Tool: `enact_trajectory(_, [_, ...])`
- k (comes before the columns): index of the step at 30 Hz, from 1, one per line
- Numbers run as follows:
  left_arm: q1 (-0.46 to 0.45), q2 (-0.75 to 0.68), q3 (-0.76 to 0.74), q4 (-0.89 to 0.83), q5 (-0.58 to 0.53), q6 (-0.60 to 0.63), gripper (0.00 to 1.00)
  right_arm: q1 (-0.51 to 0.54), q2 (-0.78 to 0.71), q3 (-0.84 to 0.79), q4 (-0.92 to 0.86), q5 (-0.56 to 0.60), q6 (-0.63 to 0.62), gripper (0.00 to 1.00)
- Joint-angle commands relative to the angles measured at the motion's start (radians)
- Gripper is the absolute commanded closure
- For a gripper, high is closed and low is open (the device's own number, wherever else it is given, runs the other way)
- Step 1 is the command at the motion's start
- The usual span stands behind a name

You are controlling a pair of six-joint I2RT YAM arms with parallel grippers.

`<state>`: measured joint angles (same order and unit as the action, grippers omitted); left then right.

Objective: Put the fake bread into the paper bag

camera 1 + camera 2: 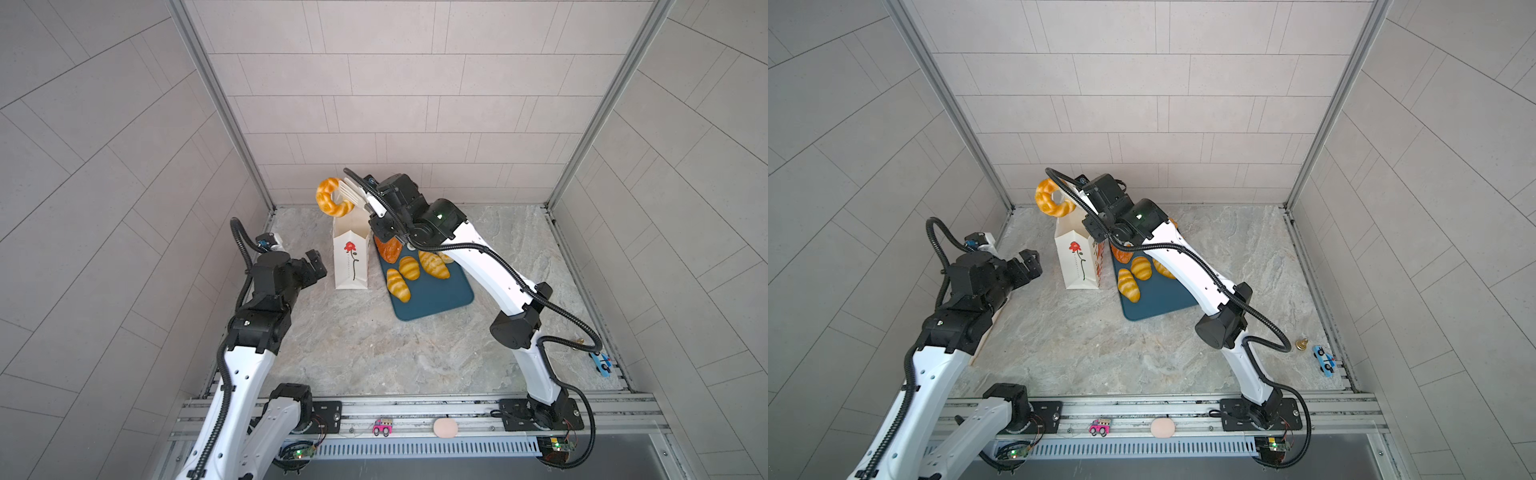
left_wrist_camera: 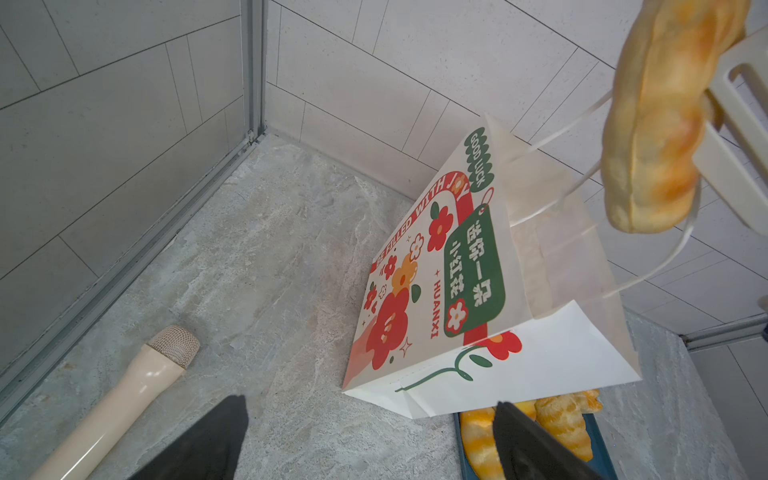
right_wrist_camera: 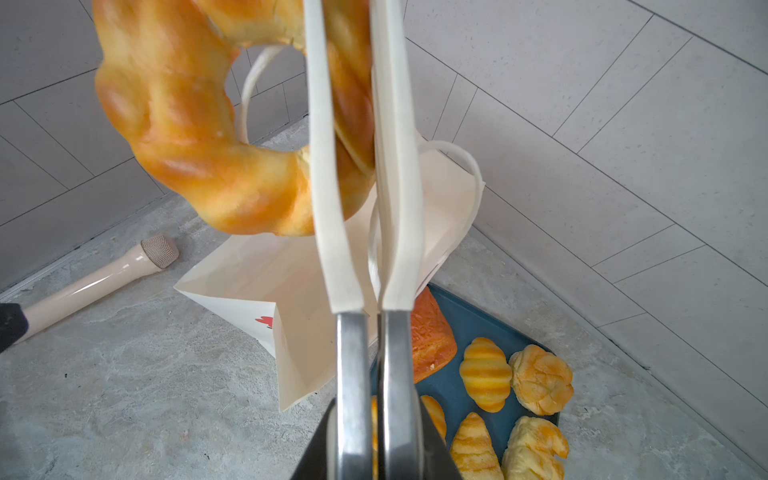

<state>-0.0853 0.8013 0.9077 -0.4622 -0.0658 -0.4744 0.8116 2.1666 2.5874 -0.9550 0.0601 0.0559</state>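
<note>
Fingers (image 2: 208,440) of L gripper (image 1: 318,266): spread wide, holding nothing. Position is mid-left in both top views, just beside paper bag (image 1: 351,257) but apart from it. Cream toy microphone (image 2: 124,386) lies on table (image 1: 353,353), lower left of L wrist view; not part of job.

Paper bag: upright, centre of both top views, mouth up. Thin paper, light, nothing bracing it, so expect it to tip or slide under a sideways push. Cord handles (image 3: 455,146) stand up over mouth, a likely snag pt. Contents: interior not visible to bottom, so cannot tell if any bread is in.

Ring doughnut (image 1: 323,198): in air above bag's mouth, at upper left of bag in a top view, not yet inside. Judged light, squashy, with glossy skin, so prob. slippery. Held on one side of ring only, so it hangs off-centre and may swing. Best hold: across ring's body, as now.

Tongs (image 3: 328,208): white blades clamped on doughnut's ring. R gripper (image 3: 376,440): fingers closed on tongs' metal handles, not on bread itself.

Dark-blue tray (image 1: 440,299), just right of bag, holds rest of fake bread, min. six pcs: reddish-brown loaf (image 1: 388,249), striped rolls (image 1: 398,284), knobbly bun (image 3: 540,380), croissant (image 3: 473,449). All rounded and glossy; grip across narrow width.
</note>
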Motion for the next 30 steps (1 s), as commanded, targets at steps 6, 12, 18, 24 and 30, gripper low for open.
enact_trajectory(6, [0.004, 0.022, 0.0, 0.023, 0.037, -0.013, 0.0, 0.016, -0.042, 0.013, 0.04, -0.014, -0.014, 0.73])
enact_trajectory(12, [0.006, 0.033, -0.001, 0.034, 0.049, -0.018, 0.0, 0.024, -0.088, 0.013, 0.042, -0.001, -0.019, 0.73])
enact_trajectory(18, [0.005, 0.038, -0.001, 0.042, 0.058, -0.022, 0.0, 0.033, -0.111, 0.013, 0.024, 0.05, -0.046, 0.72])
enact_trajectory(24, [0.005, 0.045, 0.005, 0.05, 0.057, -0.017, 0.0, 0.05, -0.113, 0.012, -0.003, 0.174, -0.089, 0.71])
enact_trajectory(30, [0.009, 0.079, 0.023, 0.083, 0.084, -0.02, 0.0, 0.092, -0.075, 0.002, 0.003, 0.279, -0.09, 0.71])
